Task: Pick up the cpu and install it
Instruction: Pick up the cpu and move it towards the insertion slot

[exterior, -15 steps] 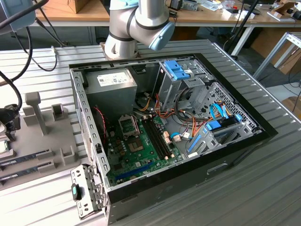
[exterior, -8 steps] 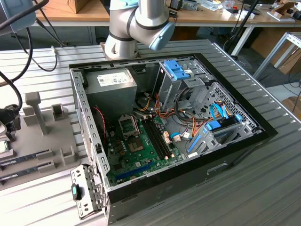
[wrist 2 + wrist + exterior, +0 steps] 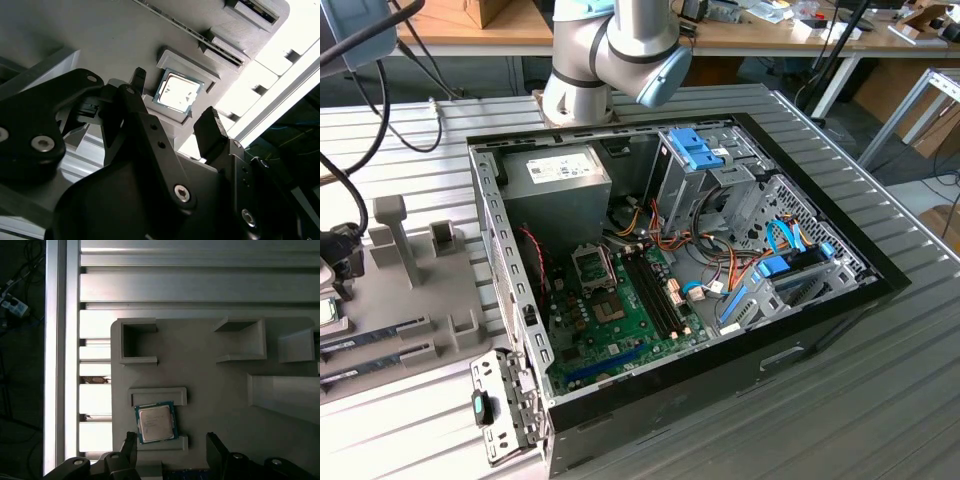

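Barely started: gripper (image 3: pixel 171 437) fingers spread wide, holding nothing, cpu (image 3: pixel 156 421) lying flat in its grey holder (image 3: pixel 210 380) slot just ahead of the fingertips, ungripped, and the motherboard socket (image 3: pixel 592 265) looks empty.

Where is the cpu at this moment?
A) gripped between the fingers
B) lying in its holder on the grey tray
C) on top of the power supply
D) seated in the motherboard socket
B: in the first wrist view the cpu lies flat between two raised ledges of the grey tray, with the gripper open, not closed on it.
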`<state>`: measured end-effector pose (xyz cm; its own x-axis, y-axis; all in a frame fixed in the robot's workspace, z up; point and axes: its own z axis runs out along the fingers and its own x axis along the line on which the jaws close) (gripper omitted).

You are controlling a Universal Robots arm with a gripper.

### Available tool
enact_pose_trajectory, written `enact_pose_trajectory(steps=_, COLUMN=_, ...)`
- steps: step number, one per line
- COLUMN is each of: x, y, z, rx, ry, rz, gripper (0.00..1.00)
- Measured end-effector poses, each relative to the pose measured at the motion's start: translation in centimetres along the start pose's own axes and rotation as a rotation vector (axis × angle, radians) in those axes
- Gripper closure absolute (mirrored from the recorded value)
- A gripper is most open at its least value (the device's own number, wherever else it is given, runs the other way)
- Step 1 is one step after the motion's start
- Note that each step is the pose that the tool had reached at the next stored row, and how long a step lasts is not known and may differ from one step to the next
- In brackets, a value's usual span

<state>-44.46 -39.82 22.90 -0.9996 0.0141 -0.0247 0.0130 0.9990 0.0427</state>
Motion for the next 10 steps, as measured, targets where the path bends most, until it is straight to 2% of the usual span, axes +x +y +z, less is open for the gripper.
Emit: enact_pose_trajectory(steps=10, x=0.00, y=-0.01, z=0.20, rx=0.0000, ry=0.0001, rz=-0.001, gripper=0.34)
